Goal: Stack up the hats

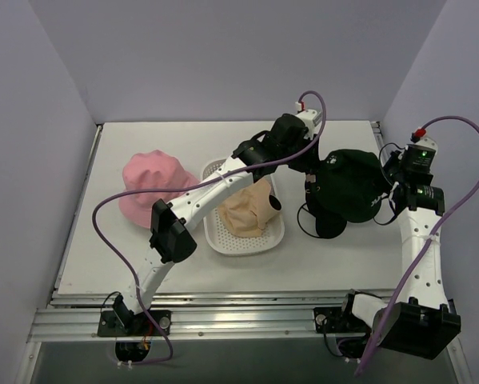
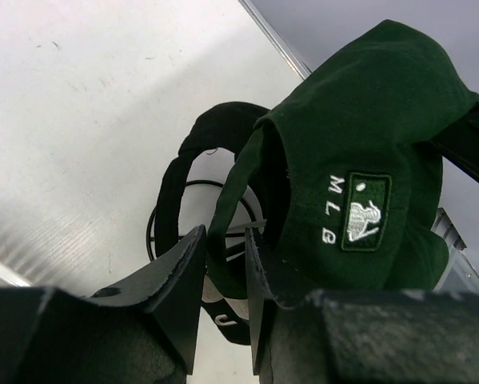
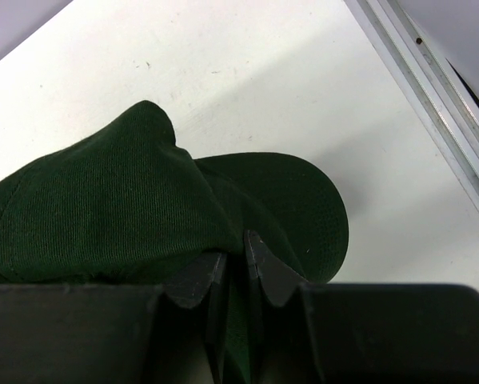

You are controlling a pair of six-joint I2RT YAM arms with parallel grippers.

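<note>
Both arms have the green hat [image 1: 351, 182] between them at the right of the surface [image 1: 303, 264]. The left pincer [image 2: 223, 276] is closing on a fold of its rim beside the white lettering, and the right pincer [image 3: 235, 276] is nearly together on a thin pinch of fabric at the far side, near the brim. The hat seems lifted, hanging over the black hat [image 1: 329, 226], which lies on the surface just below and partly under it. A thin wire loop [image 1: 301, 220] lies by the black hat. The pink hat [image 1: 147, 188] sits well apart at the left, and the beige hat [image 1: 245, 212] lies in the tray [image 1: 239, 244] between them. The step in hand looks like setting green onto black. The main risk is the right grip, since so little cloth is caught that a pull from the other arm could slip it free and leave the hat swinging from one side. If the arms come down unevenly, the green hat may land askew or push the black one aside. A low pass could also snag the wire. Letting go on one side too early would leave the crown crumpled instead of seated.
</note>
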